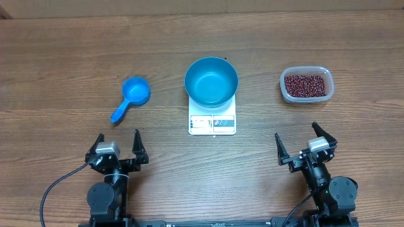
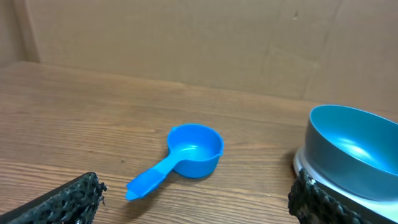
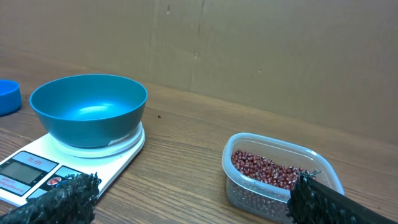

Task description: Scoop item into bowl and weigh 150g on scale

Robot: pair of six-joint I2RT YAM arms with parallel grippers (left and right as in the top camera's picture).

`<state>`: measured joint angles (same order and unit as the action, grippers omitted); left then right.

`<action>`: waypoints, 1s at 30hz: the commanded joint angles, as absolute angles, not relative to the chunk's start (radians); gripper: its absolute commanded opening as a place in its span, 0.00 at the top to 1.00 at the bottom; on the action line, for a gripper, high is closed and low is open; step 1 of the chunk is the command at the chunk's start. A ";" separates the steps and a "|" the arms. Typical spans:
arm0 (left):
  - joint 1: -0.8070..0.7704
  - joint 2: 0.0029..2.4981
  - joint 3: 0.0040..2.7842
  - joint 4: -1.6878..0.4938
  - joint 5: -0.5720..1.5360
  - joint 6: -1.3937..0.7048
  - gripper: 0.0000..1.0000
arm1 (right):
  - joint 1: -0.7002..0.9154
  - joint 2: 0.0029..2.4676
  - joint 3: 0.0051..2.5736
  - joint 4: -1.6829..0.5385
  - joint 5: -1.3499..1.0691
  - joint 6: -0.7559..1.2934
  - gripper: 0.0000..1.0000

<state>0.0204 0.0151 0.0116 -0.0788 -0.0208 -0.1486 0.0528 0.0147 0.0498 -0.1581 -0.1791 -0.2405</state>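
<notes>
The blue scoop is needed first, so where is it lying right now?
In the overhead view the blue scoop lies left of the bowl on the scale, ahead of the left gripper.

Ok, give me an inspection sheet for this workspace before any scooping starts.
Surface: wooden table, plain wood grain.
Job's things: empty blue bowl on white scale; red-brown beans in clear tub, right; empty blue scoop, left.
Clutter: one dark speck behind the bowl.
Grippers: left gripper and right gripper, jaws open, empty.
Cables: black cable at the left arm's base.
Surroundings: cardboard wall behind the table.
</notes>
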 commanded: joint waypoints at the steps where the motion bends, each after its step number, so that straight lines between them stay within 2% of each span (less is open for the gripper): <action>1: 0.027 0.005 0.005 -0.074 0.043 -0.134 0.00 | 0.049 0.003 0.046 -0.154 -0.180 -0.237 0.00; 15: 0.027 0.006 0.056 -0.085 0.057 -0.044 0.00 | 0.049 0.003 0.046 -0.154 -0.180 -0.237 0.00; 22: 0.027 0.017 0.165 -0.195 0.073 -0.032 0.00 | 0.049 0.003 0.046 -0.154 -0.180 -0.237 0.00; 30: 0.027 0.160 0.361 -0.307 0.085 -0.029 0.00 | 0.049 0.003 0.046 -0.154 -0.180 -0.237 0.00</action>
